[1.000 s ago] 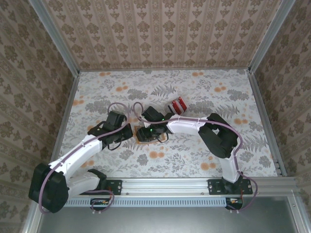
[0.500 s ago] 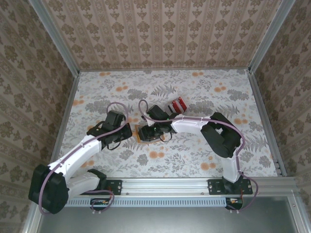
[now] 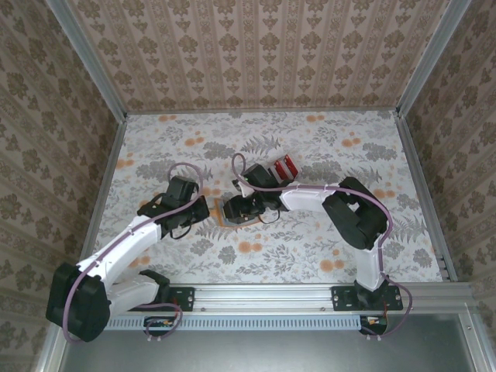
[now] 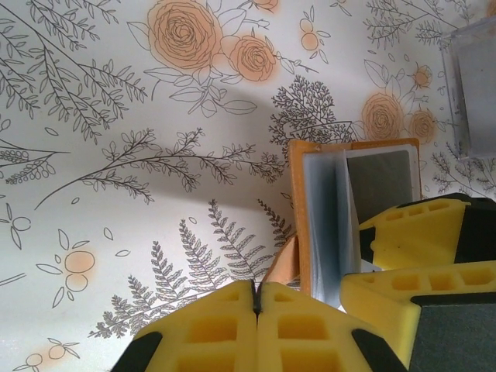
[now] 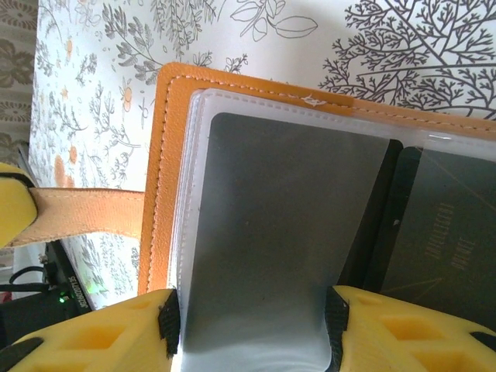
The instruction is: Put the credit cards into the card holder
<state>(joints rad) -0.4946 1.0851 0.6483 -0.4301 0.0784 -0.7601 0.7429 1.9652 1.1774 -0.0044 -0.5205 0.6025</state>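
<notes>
1. Where the left arm reaches in from the near edge of the bench (image 3: 294,263), the left claw (image 4: 256,298) is clenched, its yellow fingertips pressed together on the orange strap (image 5: 89,211) of the card holder (image 4: 298,194).
2. Just past that claw, the card holder lies open on the bench near its middle, orange cover down and clear sleeves facing up. The strap runs taut from the cover's edge to the left claw.
3. From the opposite side the right claw (image 5: 252,314) meets the holder. Its fingers stand apart with their dark pads (image 5: 169,322) over a grey credit card (image 5: 287,209), opening across its width.
4. That grey credit card lies flat on the holder's top sleeve; whether it sits inside the pocket or on top of it I cannot tell. Beside it, under clear plastic, is a dark card (image 5: 446,232) with faint lettering.
5. Beyond the holder, the left wrist view catches the corner of a pale grey stand (image 4: 473,85).
6. Farther back and to the right, the red credit cards (image 3: 285,167) stand together, apart from the holder.
</notes>
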